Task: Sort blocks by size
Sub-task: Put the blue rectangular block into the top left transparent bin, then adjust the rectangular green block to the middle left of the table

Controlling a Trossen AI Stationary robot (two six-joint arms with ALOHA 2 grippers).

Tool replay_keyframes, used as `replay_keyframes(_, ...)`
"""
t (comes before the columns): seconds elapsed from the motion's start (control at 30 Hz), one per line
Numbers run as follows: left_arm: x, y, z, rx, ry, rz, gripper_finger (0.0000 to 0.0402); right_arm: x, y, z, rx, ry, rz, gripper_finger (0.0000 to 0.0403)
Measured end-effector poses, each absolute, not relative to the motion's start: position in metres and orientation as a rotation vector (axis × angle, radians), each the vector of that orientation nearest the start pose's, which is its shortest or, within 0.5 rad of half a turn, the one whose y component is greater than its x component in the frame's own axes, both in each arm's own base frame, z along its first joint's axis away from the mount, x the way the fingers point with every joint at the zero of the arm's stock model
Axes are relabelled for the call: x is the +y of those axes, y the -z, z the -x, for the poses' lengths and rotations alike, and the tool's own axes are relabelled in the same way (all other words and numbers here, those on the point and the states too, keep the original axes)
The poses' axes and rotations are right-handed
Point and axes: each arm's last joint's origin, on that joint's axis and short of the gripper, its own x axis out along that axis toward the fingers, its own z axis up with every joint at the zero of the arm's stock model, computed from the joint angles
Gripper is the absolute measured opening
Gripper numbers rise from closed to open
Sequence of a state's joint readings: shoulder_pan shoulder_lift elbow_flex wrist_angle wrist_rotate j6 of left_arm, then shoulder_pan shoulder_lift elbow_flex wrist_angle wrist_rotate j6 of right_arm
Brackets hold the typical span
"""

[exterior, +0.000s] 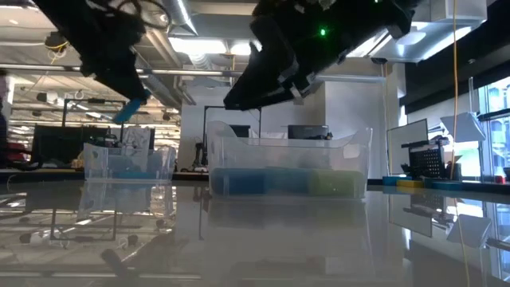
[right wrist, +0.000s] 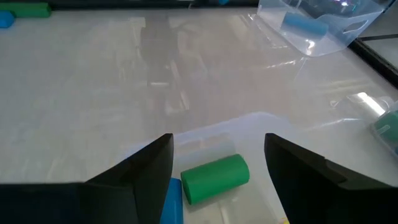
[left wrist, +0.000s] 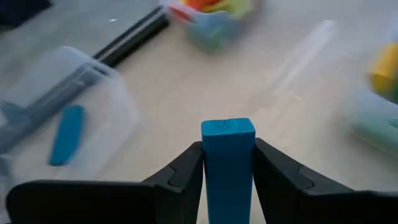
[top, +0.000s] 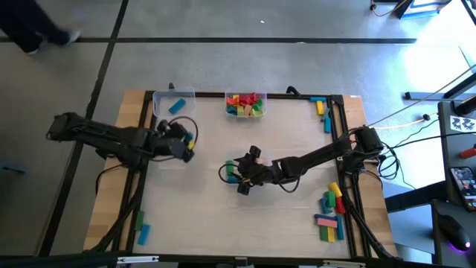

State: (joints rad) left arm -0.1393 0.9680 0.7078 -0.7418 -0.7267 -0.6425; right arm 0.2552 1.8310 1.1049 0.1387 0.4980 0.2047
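My left gripper [top: 187, 141] hangs over the table's left part, shut on a blue block [left wrist: 228, 168], near the clear tub [top: 175, 104] at the far left that holds one blue block [left wrist: 67, 134]. My right gripper [top: 238, 175] stands open above a clear tub [right wrist: 249, 121] at the table's middle. In that tub lie a green cylinder [right wrist: 214, 177] and a blue block [right wrist: 171, 194], below the fingers and untouched. A third tub [top: 245, 104] at the far edge holds several colourful blocks. My left gripper pinches the blue block by its two long sides [left wrist: 208, 171] between its two fingers. The block lies across the fingers, and its free end [left wrist: 228, 127] sticks out to the side of the fingertips. It is lifted clear of the table and slants downward [exterior: 131, 108].
Loose blocks lie in a heap at the near right [top: 331, 212], a few at the far right [top: 323, 112] and two at the near left [top: 141, 227]. A dark frame [top: 149, 193] borders the work surface. Bare tabletop lies between the tubs.
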Motion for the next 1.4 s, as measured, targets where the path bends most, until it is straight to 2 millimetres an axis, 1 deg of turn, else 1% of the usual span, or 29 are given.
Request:
replay_keyframes(0.13, 0.019, -0.242, -0.172, 0.712, -0.892, 0.141, 0.0118, 0.085, -0.186, -0.381, 0.519, 0.297, 0.020, 0.0248)
replay_keyframes(0.33, 0.055, -0.248, -0.173, 0.682, -1.017, 0.102, 0.0120, 0.085, -0.183, -0.382, 0.514, 0.295, 0.020, 0.0248)
replay_keyframes(0.47, 0.077, -0.253, -0.170, 0.654, -1.101, 0.081, 0.0120, 0.085, -0.183, -0.382, 0.514, 0.295, 0.021, 0.0248)
replay_keyframes(0.67, 0.104, -0.257, -0.164, 0.632, -1.202, 0.050, 0.0121, 0.085, -0.183, -0.382, 0.516, 0.295, 0.022, 0.0248)
replay_keyframes(0.93, 0.139, -0.250, -0.160, 0.700, -1.310, -0.006, 0.0121, 0.085, -0.183, -0.382, 0.517, 0.295, 0.023, 0.0248)
replay_keyframes(1.07, 0.152, -0.242, -0.160, 0.735, -1.352, 0.003, 0.0121, 0.085, -0.183, -0.382, 0.518, 0.295, 0.023, 0.0248)
replay_keyframes(1.23, 0.163, -0.229, -0.161, 0.797, -1.380, 0.029, 0.0123, 0.085, -0.183, -0.382, 0.520, 0.295, 0.025, 0.0248)
replay_keyframes(1.3, 0.164, -0.225, -0.161, 0.819, -1.380, 0.031, 0.0129, 0.085, -0.182, -0.382, 0.521, 0.295, 0.025, 0.0248)
replay_keyframes(1.4, 0.166, -0.222, -0.163, 0.831, -1.346, 0.050, 0.0148, 0.085, -0.182, -0.382, 0.521, 0.295, 0.025, 0.0248)
